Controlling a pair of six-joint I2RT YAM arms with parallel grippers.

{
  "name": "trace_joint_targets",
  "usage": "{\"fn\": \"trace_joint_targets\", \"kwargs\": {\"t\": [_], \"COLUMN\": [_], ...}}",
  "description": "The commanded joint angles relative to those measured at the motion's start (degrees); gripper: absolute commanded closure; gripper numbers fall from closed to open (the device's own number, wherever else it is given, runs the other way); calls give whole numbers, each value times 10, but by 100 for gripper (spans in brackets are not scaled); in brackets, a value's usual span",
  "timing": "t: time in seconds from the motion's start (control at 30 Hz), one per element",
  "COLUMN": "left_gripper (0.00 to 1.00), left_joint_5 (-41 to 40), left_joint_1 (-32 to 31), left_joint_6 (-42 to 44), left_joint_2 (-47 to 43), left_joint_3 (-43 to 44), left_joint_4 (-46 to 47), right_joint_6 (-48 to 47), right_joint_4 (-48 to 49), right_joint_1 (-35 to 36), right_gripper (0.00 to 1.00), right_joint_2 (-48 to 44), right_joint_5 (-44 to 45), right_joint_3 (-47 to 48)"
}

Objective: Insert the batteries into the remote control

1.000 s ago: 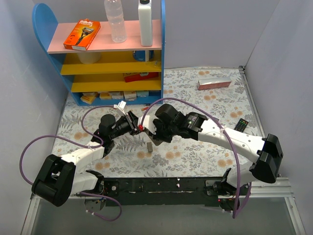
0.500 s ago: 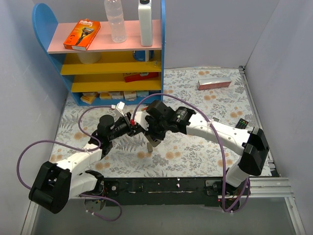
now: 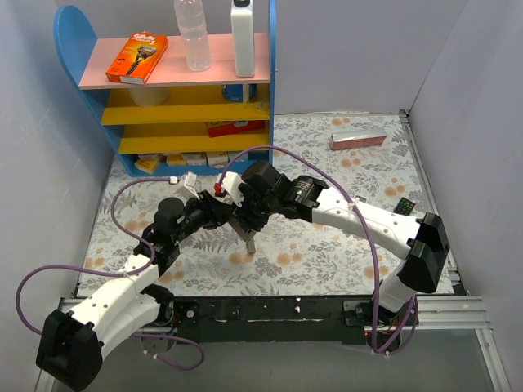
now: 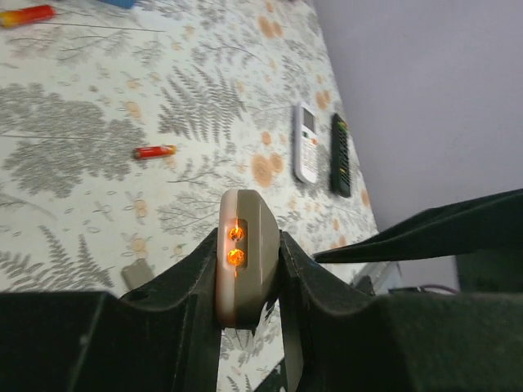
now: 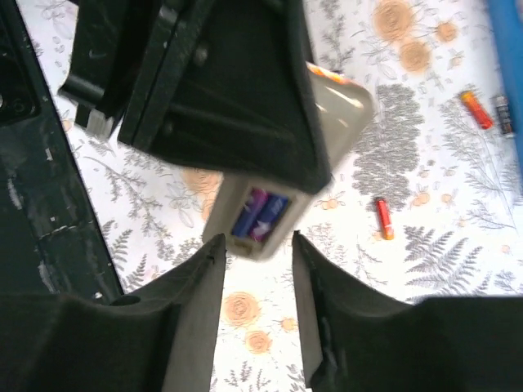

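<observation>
Left end effector [image 4: 248,269] clamps the remote control [image 4: 243,237] at centre frame, above the table [image 4: 82,98]. Right end effector [image 5: 257,249] stands open by the seated batteries [image 5: 260,214]. Insertion appears complete; next, you fetch the grey piece [image 4: 137,274], probably the cover.

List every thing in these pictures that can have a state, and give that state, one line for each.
remote control: held up off the table, battery compartment open
batteries: two blue-purple ones seated in the compartment
red battery: loose on the table
left gripper: shut on the remote control
right gripper: open at the compartment end, gripping nothing
black remote: lying flat on the table
</observation>
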Motion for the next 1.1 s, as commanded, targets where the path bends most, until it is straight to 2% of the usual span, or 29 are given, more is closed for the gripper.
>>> {"fn": "trace_joint_targets", "kwargs": {"t": [0.0,0.03,0.07,0.33,0.5,0.77,1.07], "left_gripper": [100,100,100,100,100,100,100], "left_joint_5": [-140,-156,-185,-247,-284,-324,-319], "left_joint_1": [-2,-1,-1,-1,-1,-2,-2], "left_joint_6": [20,18,15,-8,-19,-27,-38], "left_joint_2": [-43,-49,-56,-133,-182,-243,-307], "left_joint_3": [-20,-24,-26,-48,-55,-49,-61], "left_joint_4": [-86,-103,-124,-191,-233,-301,-350], "right_joint_6": [80,113,127,299,366,410,439], "right_joint_4": [63,66,66,74,72,72,54], "right_joint_1": [2,2,2,3,4,19,36], "right_gripper": [49,45,37,25,24,22,25], "right_joint_2": [-64,-68,-69,-51,-3,78,145], "right_joint_5": [57,81,98,110,113,126,138], "right_joint_3": [-27,-46,-54,-138,-160,-139,-91]}}
